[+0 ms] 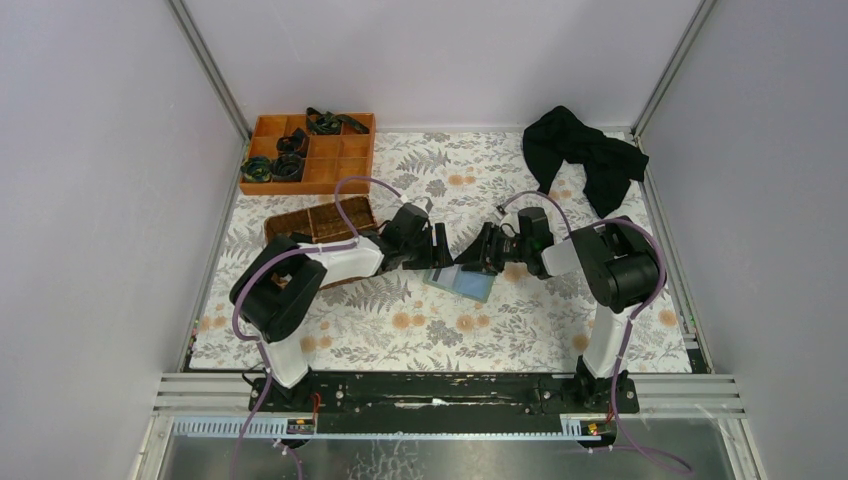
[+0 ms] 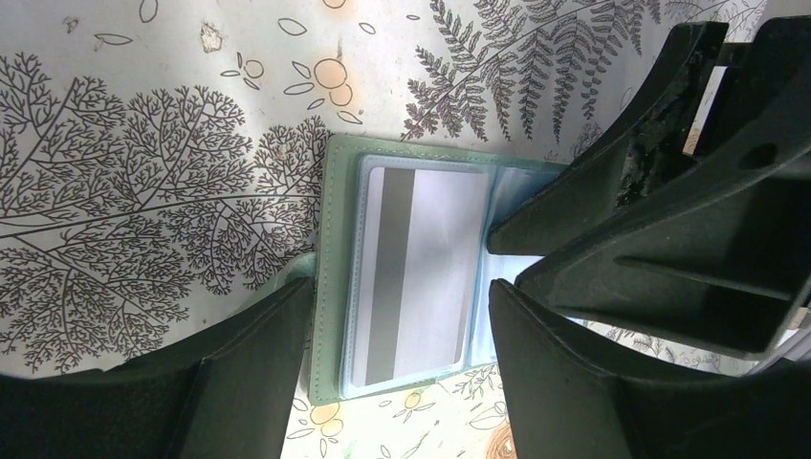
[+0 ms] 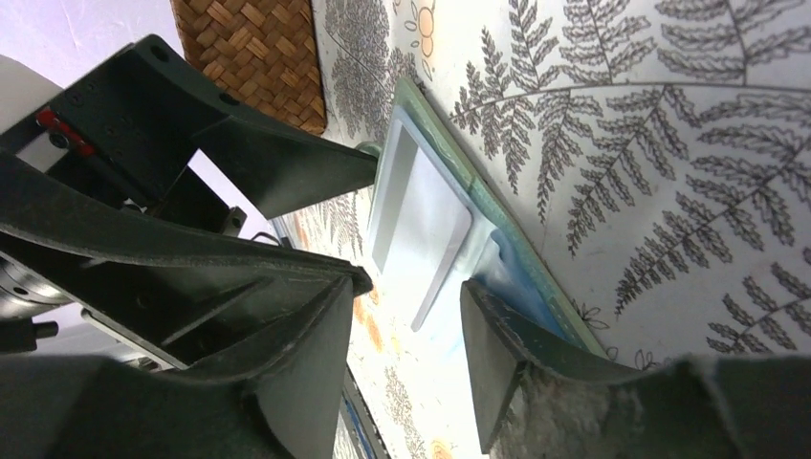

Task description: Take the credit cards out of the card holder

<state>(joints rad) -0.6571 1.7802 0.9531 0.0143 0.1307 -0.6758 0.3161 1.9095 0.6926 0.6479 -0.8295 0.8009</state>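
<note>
— What's on that fern-print surface (image 1: 560,320)?
— The card holder (image 1: 460,281), opened flat, between the two arms.
— And the fingers?
— The left fingers (image 2: 249,373) are spread, straddling it. The right fingers (image 3: 306,344) are spread too, low over its edge. A whitish credit card (image 2: 421,268) with a grey stripe sits in the clear pocket.

Back-left corner: orange divided tray (image 1: 345,165), some compartments w/ dark coiled bits (image 1: 275,168) (can't tell what exactly), others bare. Close by on its near side, a brown wicker basket (image 1: 325,220), low, w/ compartments, partly hidden. Back-right: black cloth (image 1: 583,155), crumpled, hanging over the mat edge. All sit on a fern-and-flower print mat (image 1: 450,325), grey on white w/ orange blooms. Pale walls (image 1: 100,200) on 3 sides.
</note>
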